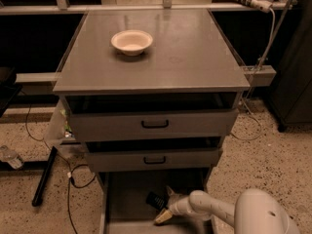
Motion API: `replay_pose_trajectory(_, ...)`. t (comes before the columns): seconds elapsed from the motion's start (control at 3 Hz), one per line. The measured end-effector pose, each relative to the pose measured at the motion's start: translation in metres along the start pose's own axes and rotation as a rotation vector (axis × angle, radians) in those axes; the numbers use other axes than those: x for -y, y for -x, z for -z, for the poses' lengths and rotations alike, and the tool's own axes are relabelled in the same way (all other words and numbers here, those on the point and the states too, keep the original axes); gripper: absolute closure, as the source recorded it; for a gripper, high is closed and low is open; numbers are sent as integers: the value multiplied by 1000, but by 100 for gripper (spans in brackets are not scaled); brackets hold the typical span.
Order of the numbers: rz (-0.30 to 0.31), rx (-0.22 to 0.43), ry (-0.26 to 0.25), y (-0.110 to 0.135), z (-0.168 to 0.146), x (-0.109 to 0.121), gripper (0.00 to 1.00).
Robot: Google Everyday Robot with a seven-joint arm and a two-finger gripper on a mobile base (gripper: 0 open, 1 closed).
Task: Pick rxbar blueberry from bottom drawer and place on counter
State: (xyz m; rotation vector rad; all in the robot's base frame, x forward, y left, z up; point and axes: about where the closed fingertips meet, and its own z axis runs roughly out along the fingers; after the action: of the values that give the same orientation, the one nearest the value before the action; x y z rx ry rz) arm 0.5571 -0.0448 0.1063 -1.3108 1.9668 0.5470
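the gripper (165,204) is down inside the bottom drawer (127,195), below the front edge of the bench (187,55), and its jaws stand apart: one finger points up toward the back of the drawer, and the other, pale and yellowish, angles down toward the front. the rxbar blueberry (154,200) lies flat on the grey drawer floor just left of the open jaws, at their mouth; whether either finger touches it cannot be told. the bar is dark and sits about under the middle of the bench's front edge. the white arm (214,209) runs from the gripper to the right and ends in a rounded white body under the bench's front right corner. the bottom drawer is pulled out far enough to show its floor. above it the middle drawer (195,159) and the top drawer (204,123), each with a black handle, stand partly out, with a dark gap over each. on the bench a pale bowl (131,41) stands upright toward the back left corner. a black bar (44,177) lies on the speckled floor (253,165) past the left edge.
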Motion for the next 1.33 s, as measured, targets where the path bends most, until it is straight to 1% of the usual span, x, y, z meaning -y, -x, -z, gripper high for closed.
replay_pose_trajectory(0.33, 0, -2, -5, -1, 0, 1, 16)
replay_pose_trajectory(1.33, 0, -2, -5, 0, -1, 1, 86)
